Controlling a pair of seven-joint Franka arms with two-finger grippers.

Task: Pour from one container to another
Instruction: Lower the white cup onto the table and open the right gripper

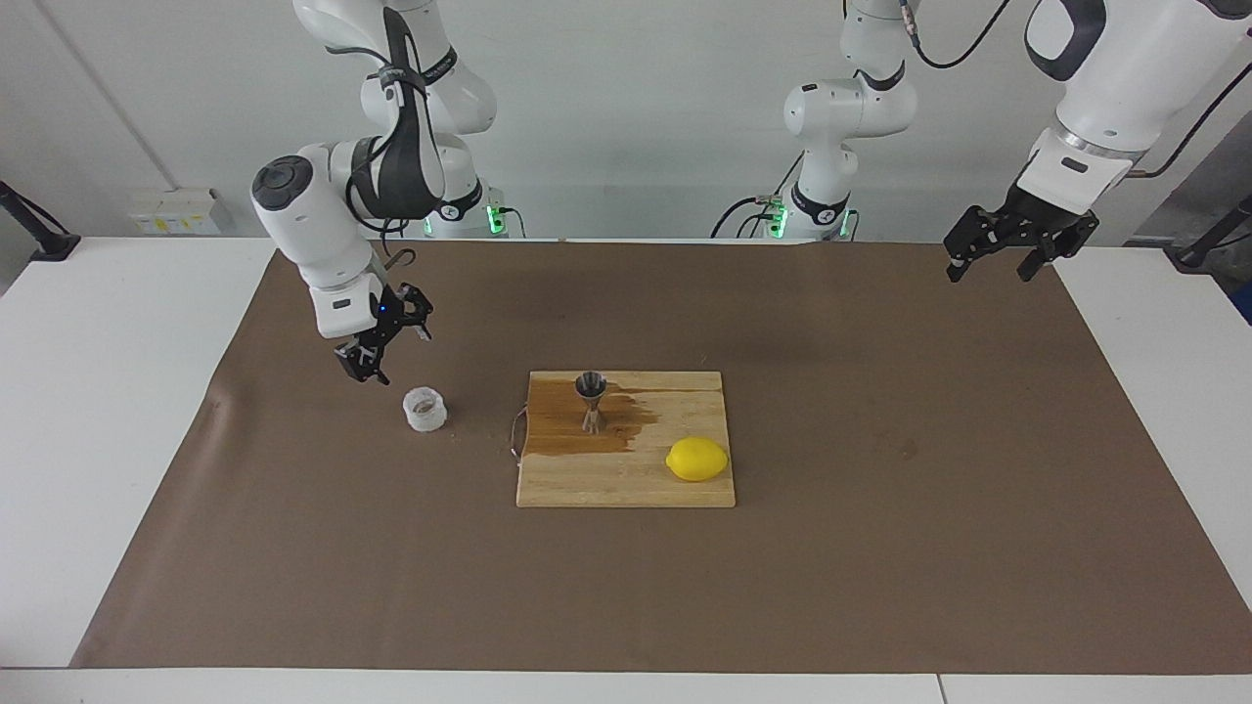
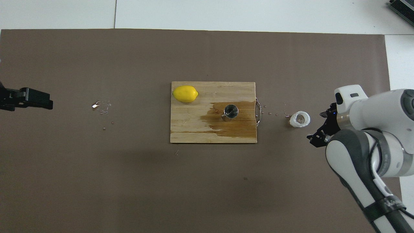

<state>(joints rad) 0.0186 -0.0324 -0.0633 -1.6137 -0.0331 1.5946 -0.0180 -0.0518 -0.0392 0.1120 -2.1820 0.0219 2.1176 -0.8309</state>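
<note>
A wet brown stain is seen on the wooden cutting board (image 1: 626, 484) around the jigger (image 1: 591, 399), so liquid appears to have been spilled; more could be lost if the jigger, narrow-waisted and standing on a small foot on slick wood, were nudged. The cup (image 1: 424, 409), squat, translucent white with brownish residue inside, stands upright on the brown paper mat (image 1: 880, 548) toward the right arm's end of the table, apart from the board; droplets lie between them. It is light and could be tipped by a passing finger. The right gripper (image 1: 381, 342) is raised over the mat near the cup, jaws open, nothing held. The left gripper (image 1: 1007, 252) waits open over the middle of the mat's edge at its own end. A smooth yellow lemon (image 1: 696, 459) rests on the dry part of the board and could roll.
</note>
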